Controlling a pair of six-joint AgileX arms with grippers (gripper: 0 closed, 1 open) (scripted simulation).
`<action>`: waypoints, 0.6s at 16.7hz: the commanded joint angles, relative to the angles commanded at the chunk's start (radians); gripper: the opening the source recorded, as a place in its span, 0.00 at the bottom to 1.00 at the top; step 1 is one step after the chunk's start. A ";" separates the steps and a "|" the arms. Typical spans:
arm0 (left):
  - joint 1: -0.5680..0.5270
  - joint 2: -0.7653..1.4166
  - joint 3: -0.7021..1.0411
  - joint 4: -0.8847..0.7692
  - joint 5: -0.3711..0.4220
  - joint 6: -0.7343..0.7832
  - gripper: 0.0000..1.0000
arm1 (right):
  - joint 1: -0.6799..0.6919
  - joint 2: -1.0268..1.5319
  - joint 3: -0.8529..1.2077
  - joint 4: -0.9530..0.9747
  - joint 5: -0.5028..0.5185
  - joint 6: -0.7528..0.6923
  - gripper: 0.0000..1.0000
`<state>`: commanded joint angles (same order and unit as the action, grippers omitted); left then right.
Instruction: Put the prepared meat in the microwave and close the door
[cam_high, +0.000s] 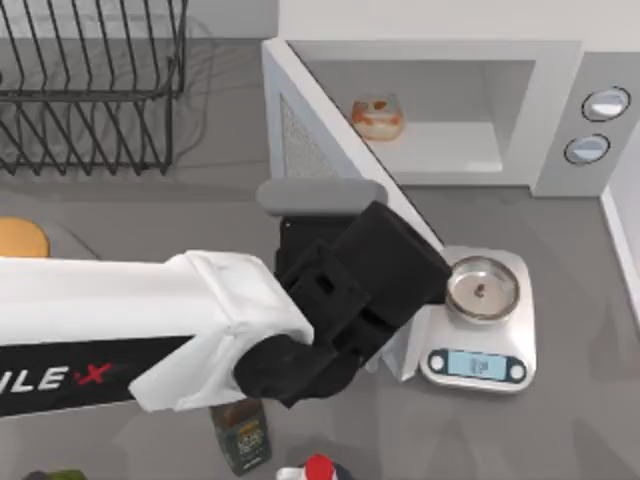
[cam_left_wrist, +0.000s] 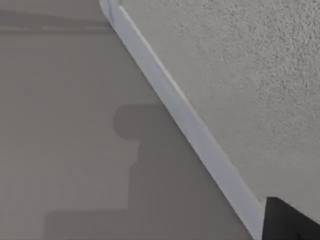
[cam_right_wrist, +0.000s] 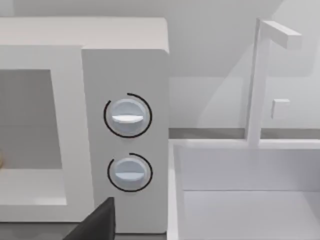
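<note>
We already have the prepared meat (cam_high: 378, 118) sitting on the floor of the microwave (cam_high: 560, 60), toward the cavity's left wall, so closing is what remains. The door (cam_high: 340, 165) stands swung open, running diagonally out from the microwave's left front corner toward the scale (cam_high: 478, 330) near the table's front right. Our left gripper (cam_high: 385, 265) is pressed up against the door's outer face by its free edge; we cannot tell whether its claw is spread or pressed together. To close cleanly, we judge we should push along the door's arc, staying near the free edge. Our right arm is parked facing the microwave's knobs (cam_right_wrist: 128, 116).
</note>
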<state>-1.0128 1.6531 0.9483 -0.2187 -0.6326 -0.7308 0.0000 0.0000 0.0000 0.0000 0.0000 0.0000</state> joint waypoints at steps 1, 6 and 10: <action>-0.023 0.038 0.048 -0.017 -0.011 -0.020 0.00 | 0.000 0.000 0.000 0.000 0.000 0.000 1.00; -0.097 0.166 0.215 -0.077 -0.052 -0.091 0.00 | 0.000 0.000 0.000 0.000 0.000 0.000 1.00; -0.094 0.164 0.216 -0.076 -0.050 -0.091 0.00 | 0.000 0.000 0.000 0.000 0.000 0.000 1.00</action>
<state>-1.1067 1.8170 1.1646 -0.2948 -0.6826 -0.8221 0.0000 0.0000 0.0000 0.0000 0.0000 0.0000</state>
